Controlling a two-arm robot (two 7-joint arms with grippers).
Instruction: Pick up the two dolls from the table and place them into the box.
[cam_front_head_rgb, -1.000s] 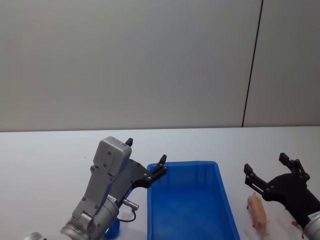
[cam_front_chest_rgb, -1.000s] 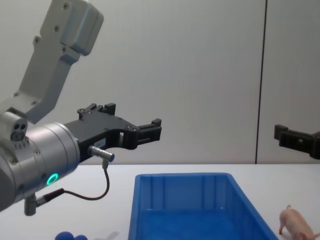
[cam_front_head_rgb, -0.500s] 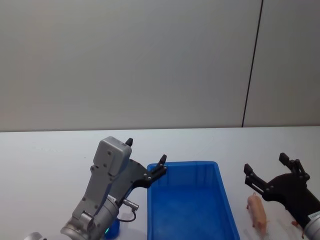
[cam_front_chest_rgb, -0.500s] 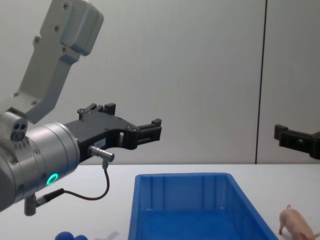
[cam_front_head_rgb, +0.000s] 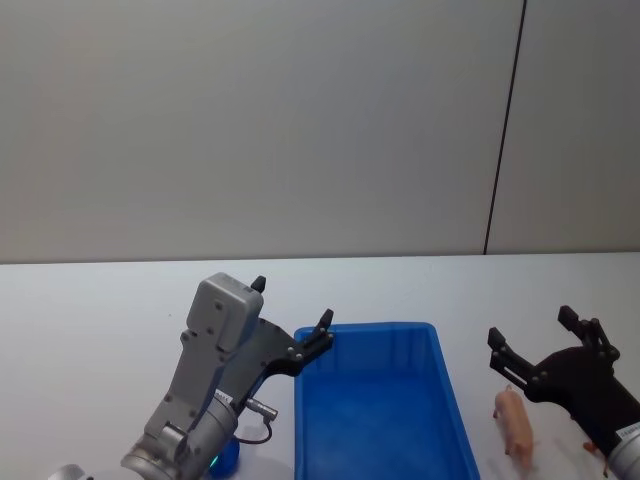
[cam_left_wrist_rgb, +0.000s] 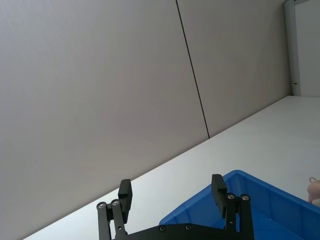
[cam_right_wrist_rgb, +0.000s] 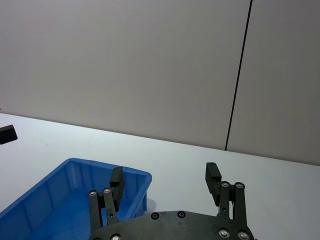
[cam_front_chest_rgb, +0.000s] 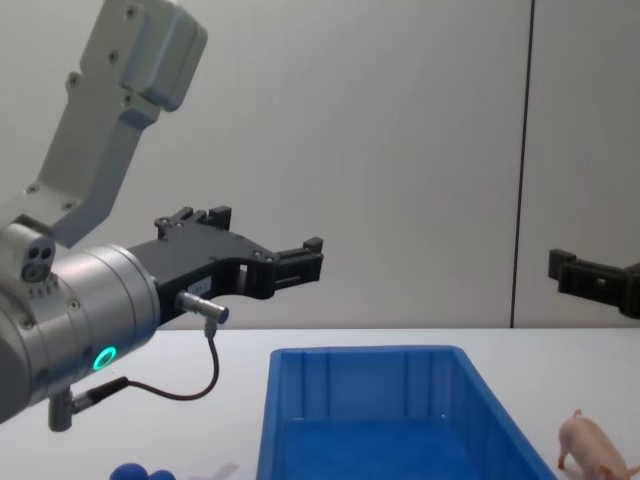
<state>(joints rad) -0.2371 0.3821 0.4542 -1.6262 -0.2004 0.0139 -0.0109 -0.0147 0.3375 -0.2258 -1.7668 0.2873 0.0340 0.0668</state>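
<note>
The box (cam_front_head_rgb: 372, 333) is open at the top and its inside is free for entry from above. The left hand (cam_front_head_rgb: 292, 302), fingers spread, hangs above the box's far left corner. The left arm (cam_front_chest_rgb: 70, 320) and its looped cable (cam_front_chest_rgb: 205, 370) occupy the space left of the box, over a small blue object (cam_front_chest_rgb: 140, 472). The pig (cam_front_head_rgb: 514, 420) stands near the box's right wall, with a narrow strip of worktop (cam_front_head_rgb: 100, 310) between them. The right hand (cam_front_head_rgb: 531, 325), fingers spread, is raised by the pig. Open worktop runs beyond the box to the wall (cam_front_head_rgb: 300, 130).
</note>
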